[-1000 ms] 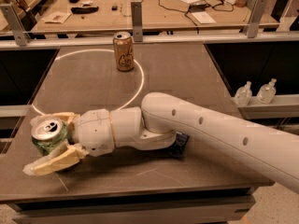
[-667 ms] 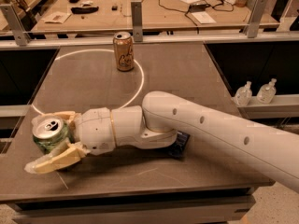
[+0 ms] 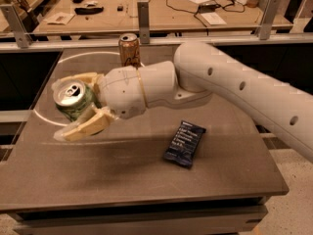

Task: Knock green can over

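Camera view: the gripper (image 3: 59,110) sits over the left part of the table (image 3: 122,190). Its two cream fingers (image 3: 87,126) are clamped on the green can (image 3: 74,100), one above it and one below. The can lies between the fingers and is tilted, with its silver top and pull tab turned up and toward the left. Its base is held clear of the table, and the lower finger covers part of that side.

The white wrist (image 3: 132,89) is right behind the fingers. From it the thick arm (image 3: 244,87) runs off to the right and crosses the middle of the table.

An orange can (image 3: 129,49) stands upright beyond the fingers, on the far side of the wrist. It is near the back edge of the table and well apart from the green can. The wrist hides its lower part.

A dark snack packet (image 3: 185,143) lies flat on the wrist side of the fingers, nearer the front of the table. It is below the arm and apart from both cans.

A white ring (image 3: 88,54) is marked on the table, curving behind and beside the fingers. The gripper and green can sit over its left part.

Past the back edge of the table runs a metal rail (image 3: 195,39) with posts. Beyond the rail is a desk (image 3: 161,18) with cables and papers on it.
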`<move>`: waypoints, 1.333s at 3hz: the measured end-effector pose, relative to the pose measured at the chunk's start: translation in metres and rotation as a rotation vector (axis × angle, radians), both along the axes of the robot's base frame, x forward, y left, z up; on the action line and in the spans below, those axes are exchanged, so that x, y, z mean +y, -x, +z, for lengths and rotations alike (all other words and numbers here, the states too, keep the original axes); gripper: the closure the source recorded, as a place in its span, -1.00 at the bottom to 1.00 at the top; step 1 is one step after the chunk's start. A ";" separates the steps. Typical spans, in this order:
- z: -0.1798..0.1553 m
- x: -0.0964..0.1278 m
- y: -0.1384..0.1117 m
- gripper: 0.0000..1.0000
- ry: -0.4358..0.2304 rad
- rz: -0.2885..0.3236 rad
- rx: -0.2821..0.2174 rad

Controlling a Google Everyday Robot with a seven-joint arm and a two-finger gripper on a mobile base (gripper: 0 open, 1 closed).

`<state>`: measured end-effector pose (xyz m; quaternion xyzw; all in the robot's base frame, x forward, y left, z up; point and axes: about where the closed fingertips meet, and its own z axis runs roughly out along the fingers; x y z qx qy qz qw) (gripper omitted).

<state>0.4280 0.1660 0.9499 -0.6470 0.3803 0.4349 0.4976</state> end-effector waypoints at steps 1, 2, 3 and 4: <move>0.025 -0.015 -0.011 1.00 0.068 0.045 -0.184; 0.030 -0.018 -0.007 1.00 0.139 0.174 -0.385; 0.016 -0.014 0.006 1.00 0.230 0.343 -0.544; -0.005 -0.011 0.012 1.00 0.362 0.421 -0.639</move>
